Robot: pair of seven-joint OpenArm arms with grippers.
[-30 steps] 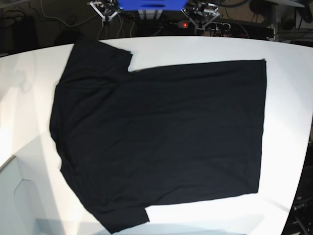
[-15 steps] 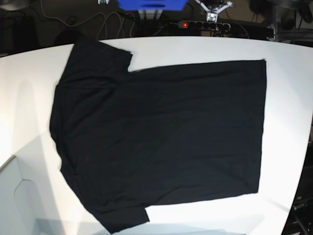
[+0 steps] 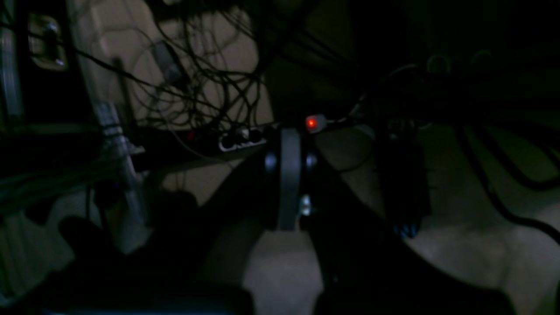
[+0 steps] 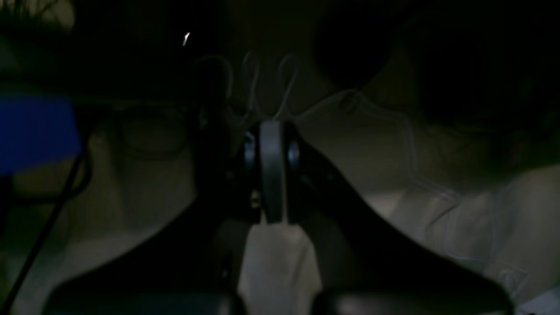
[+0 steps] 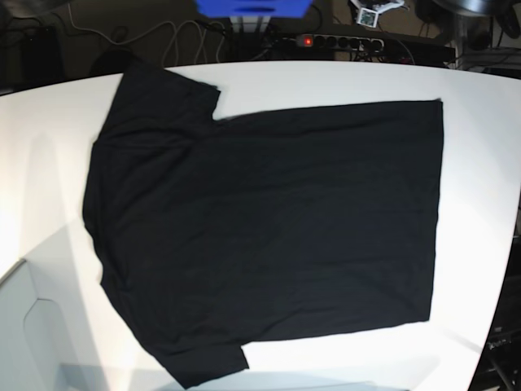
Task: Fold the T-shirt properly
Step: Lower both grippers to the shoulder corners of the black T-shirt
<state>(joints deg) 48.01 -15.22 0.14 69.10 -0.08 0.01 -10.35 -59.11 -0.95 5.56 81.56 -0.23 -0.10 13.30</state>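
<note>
The T-shirt [image 5: 269, 228] lies flat and spread out across the middle of the white worktop [image 5: 480, 163], sleeves toward its left edge, hem toward the right. It is plain black and smooth. The left gripper [image 3: 288, 175] and right gripper [image 4: 272, 170] are both pinched closed on nothing, off the worktop beyond its far edge, well apart from the shirt.

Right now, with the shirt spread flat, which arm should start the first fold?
Slightly the left, as a judgement. Only the left gripper shows in the base view, above the table's far edge, nearer the T-shirt's hem side. The right gripper is out of that view. Both are shut and empty.
</note>
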